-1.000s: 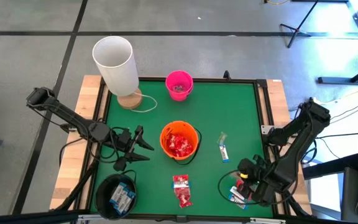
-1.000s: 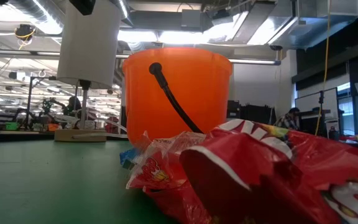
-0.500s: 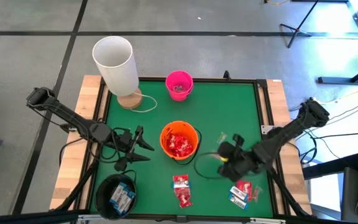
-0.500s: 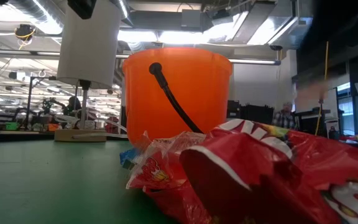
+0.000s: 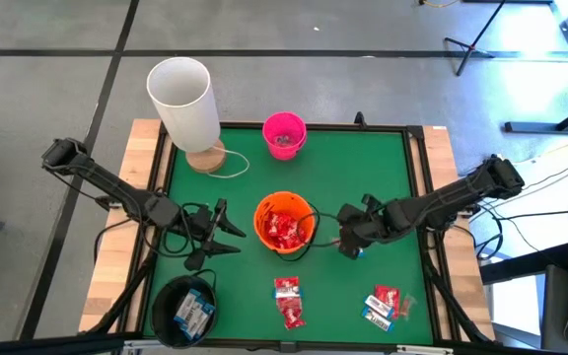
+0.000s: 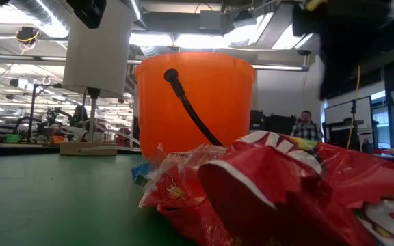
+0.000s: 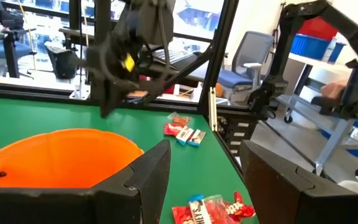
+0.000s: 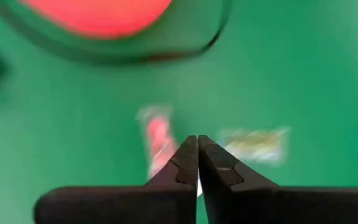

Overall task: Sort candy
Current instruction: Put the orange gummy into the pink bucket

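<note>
The candy lies in several spots. Red packets fill the orange bucket (image 5: 284, 227), and more lie near the front edge (image 5: 287, 301). A small pile of red packets and white-and-blue bars (image 5: 383, 304) sits at the near right. My right gripper (image 5: 348, 244) is shut with nothing in it, just right of the orange bucket. It hovers over two blurred sweets (image 8: 157, 138) (image 8: 257, 144) on the green mat. My left gripper (image 5: 227, 229) stands open left of the orange bucket (image 7: 55, 155), pointing level at it, with nothing between its fingers.
A pink bucket (image 5: 284, 133) stands at the far middle and a white cylinder (image 5: 180, 99) at the far left. A black bucket (image 5: 185, 308) holding bars is at the near left corner. A raised frame (image 5: 417, 177) borders the green mat. Bare mat lies between the pink and orange buckets.
My right gripper has swept from the candy pile at the near right corner toward the table's left and far side. It has ended beside the orange bucket, and its wrist has rolled on the way. Its fingers have stayed shut, and the pile has stayed where it was.
</note>
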`<state>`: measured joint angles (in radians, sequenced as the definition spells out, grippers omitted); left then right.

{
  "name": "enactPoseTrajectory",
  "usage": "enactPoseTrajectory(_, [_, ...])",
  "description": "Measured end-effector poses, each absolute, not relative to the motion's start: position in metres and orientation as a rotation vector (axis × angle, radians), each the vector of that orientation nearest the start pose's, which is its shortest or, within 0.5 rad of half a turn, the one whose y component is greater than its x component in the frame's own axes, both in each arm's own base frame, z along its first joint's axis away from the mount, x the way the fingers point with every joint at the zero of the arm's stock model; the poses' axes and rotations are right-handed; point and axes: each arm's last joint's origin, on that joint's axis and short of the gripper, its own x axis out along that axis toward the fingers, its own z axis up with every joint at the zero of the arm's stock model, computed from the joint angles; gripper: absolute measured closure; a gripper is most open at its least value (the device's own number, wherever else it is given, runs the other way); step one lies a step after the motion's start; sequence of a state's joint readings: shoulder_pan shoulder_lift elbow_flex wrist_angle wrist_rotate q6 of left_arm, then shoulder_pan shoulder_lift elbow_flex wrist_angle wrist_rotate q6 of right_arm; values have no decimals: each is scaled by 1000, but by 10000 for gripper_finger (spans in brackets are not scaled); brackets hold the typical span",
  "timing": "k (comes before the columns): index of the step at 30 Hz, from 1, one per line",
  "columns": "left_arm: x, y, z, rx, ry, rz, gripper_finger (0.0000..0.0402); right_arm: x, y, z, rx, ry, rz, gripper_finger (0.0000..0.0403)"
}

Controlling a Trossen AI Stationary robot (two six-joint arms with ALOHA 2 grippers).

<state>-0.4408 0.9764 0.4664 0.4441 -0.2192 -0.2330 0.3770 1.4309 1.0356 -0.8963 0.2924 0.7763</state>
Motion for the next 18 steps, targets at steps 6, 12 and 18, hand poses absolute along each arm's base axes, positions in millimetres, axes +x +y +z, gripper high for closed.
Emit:
enactPoseTrajectory(6, [193,-84,247,-206,104,-210,218,237,90,196,354,1190,-283,323])
enactPoseTrajectory(12, [194,-84,247,-206,103,-203,218,233,89,178,324,1180,-222,244])
enactPoseTrajectory(18, [194,-83,247,-207,100,-179,218,226,86,159,310,1179,-200,222])
